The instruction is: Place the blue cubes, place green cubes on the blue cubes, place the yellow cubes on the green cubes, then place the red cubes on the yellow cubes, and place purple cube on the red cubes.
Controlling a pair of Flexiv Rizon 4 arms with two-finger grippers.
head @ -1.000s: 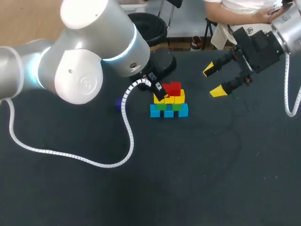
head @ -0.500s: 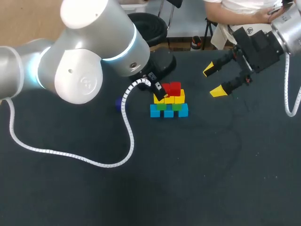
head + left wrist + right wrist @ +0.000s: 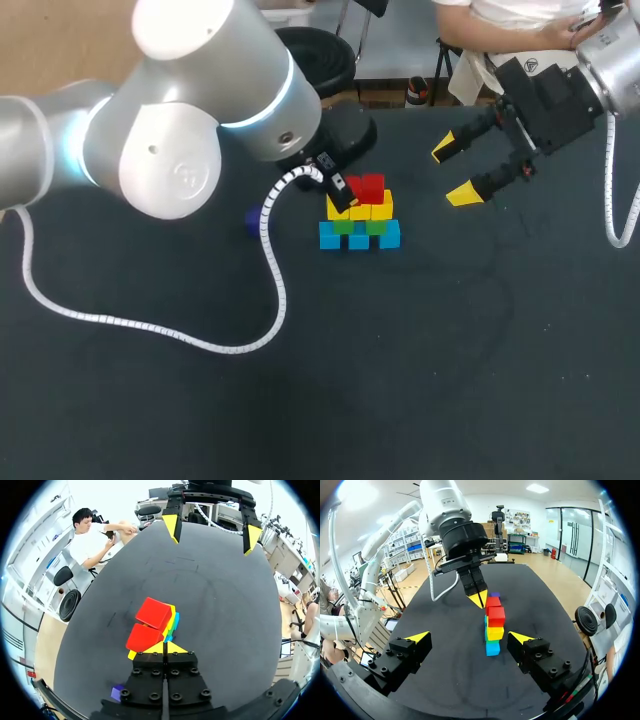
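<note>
Two red cubes [image 3: 366, 187] top the cube stack [image 3: 359, 222] on the worktop [image 3: 420, 360]. Left tool [image 3: 164, 647], closed and empty, is just beside the stack. Right tool [image 3: 454, 171], wide open, is well apart from it. Purple cube [image 3: 117, 692] lies near the stack.

No readable words or numbers, a small dark emblem [image 3: 530, 67] on the white clothing of the person behind the right gripper [image 3: 455, 172], right of the cube stack [image 3: 359, 215], too small to read, a faint embossed mark [image 3: 185, 178] on the grey joint of the left arm [image 3: 240, 70], left of the cube stack, illegible
</note>
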